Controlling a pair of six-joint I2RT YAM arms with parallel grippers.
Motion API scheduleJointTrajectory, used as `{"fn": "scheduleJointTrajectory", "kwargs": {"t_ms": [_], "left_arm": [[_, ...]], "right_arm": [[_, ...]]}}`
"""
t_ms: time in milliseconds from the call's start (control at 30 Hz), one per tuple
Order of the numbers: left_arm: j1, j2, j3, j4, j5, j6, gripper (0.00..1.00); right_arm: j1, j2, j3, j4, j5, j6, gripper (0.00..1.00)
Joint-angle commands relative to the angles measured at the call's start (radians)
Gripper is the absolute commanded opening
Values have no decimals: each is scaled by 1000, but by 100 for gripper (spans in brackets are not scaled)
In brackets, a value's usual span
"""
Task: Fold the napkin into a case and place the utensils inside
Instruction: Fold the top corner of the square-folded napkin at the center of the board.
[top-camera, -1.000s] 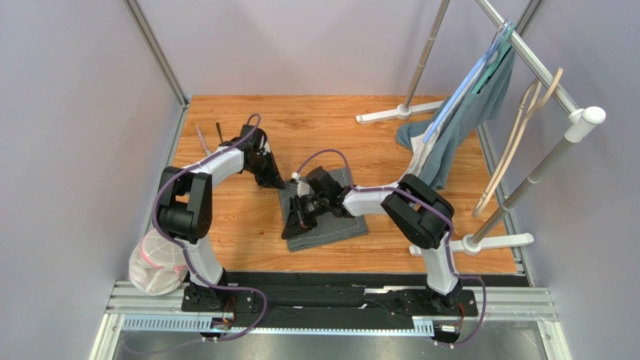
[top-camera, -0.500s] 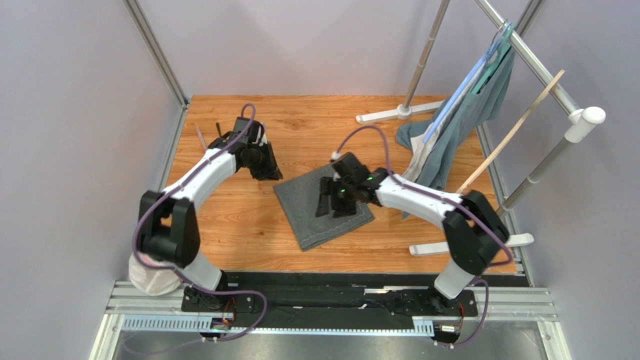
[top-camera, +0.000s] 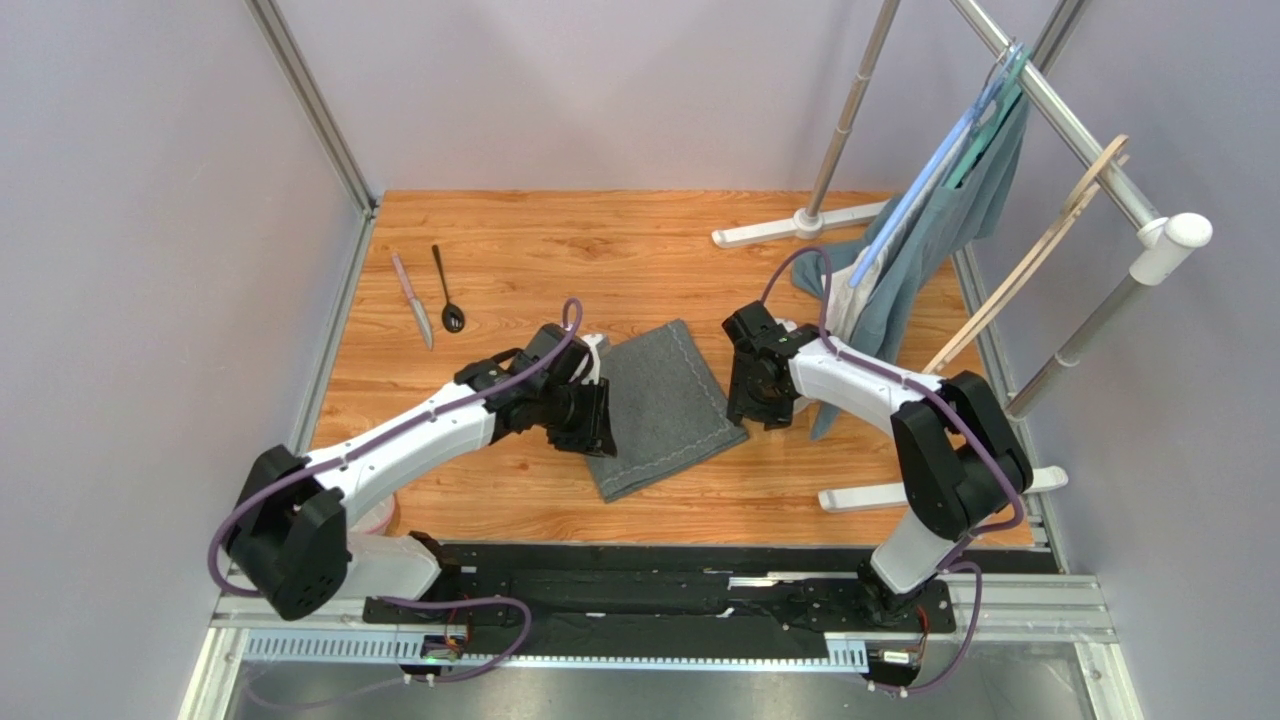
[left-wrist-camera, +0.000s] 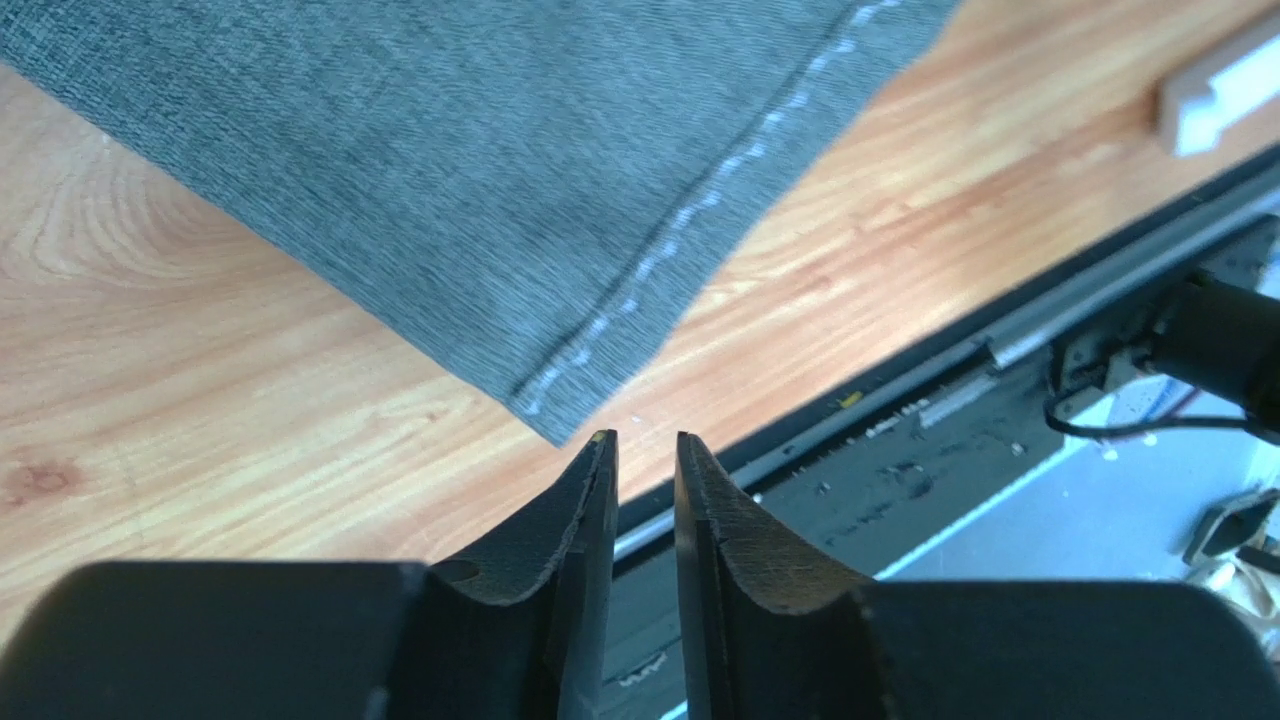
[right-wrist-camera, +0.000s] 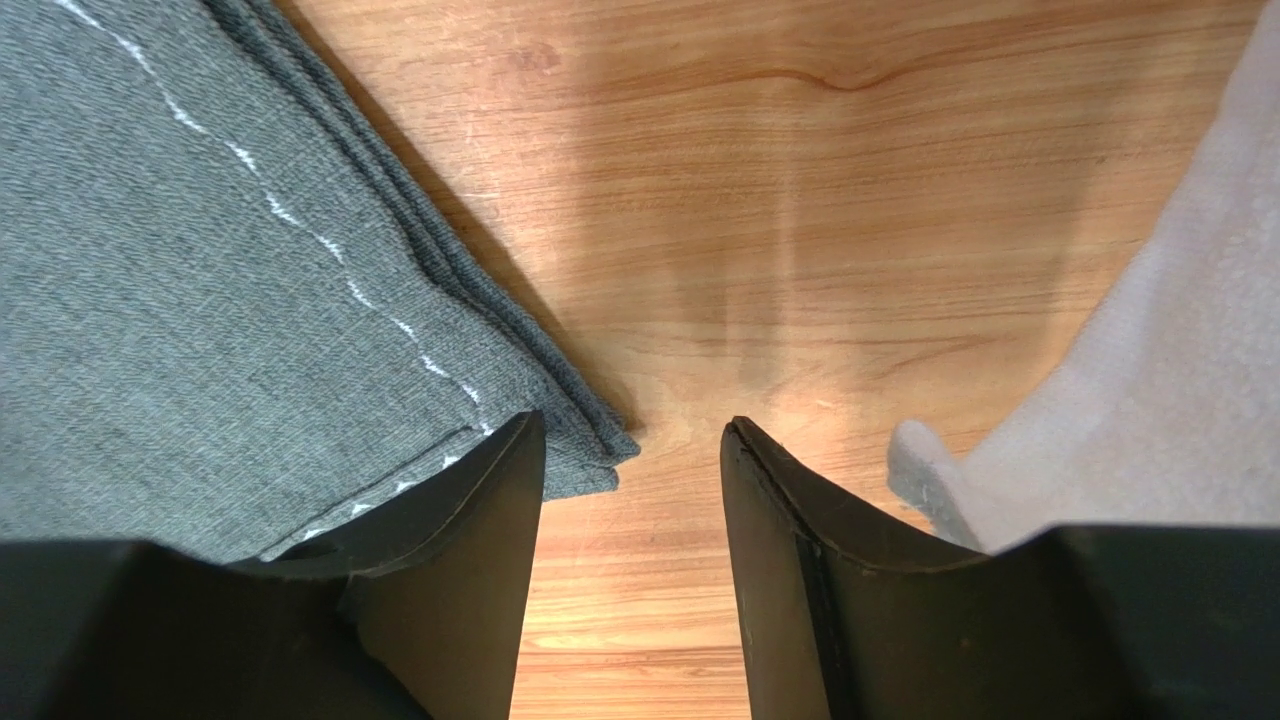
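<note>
A: The left pincer (left-wrist-camera: 643, 443) has its two dark fingers a narrow slit apart, with nothing between them. It sits at the left edge of the napkin (top-camera: 661, 405), tips just beside a stitched corner.

B: And the other one?

A: The right pincer (right-wrist-camera: 631, 423) is spread wider and is also empty. It is at the napkin's right edge. One finger overlaps the cloth's corner in its own camera, while the other is over bare wood. I cannot tell whether either pincer touches the cloth.

B: Where exactly is the napkin?

A: It is near the middle of the wooden bench (top-camera: 631, 240), lying flat and turned at an angle between the two arms. It is dark grey with a pale stitched line. The right wrist camera shows several stacked edges at the corner, so it looks folded at least once.

B: Is it a case yet?

A: I would say not. It reads as a broad rectangle rather than a narrow one, so more folding seems to be left.

B: And the utensils?

A: The silver knife (top-camera: 412, 297) and the black spoon (top-camera: 448, 290) lie side by side at the far left of the bench. They are well apart from the napkin and from both pincers, so putting them inside is not yet done.
</note>
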Motion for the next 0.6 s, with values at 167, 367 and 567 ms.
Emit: {"fn": "scheduleJointTrajectory", "kwargs": {"t_ms": [167,367,567], "left_arm": [[-9,-152,18,-9,-56,-7,33],[-9,-146,17,-12,-63,-5,33],[-9,-128,30,-14,-69,2,33]], "right_arm": [[-1,40,31,58,-32,-24,32],[-1,24,11,80,-75,-12,31],[-1,-2,-14,98,-94,-6,28]]}}
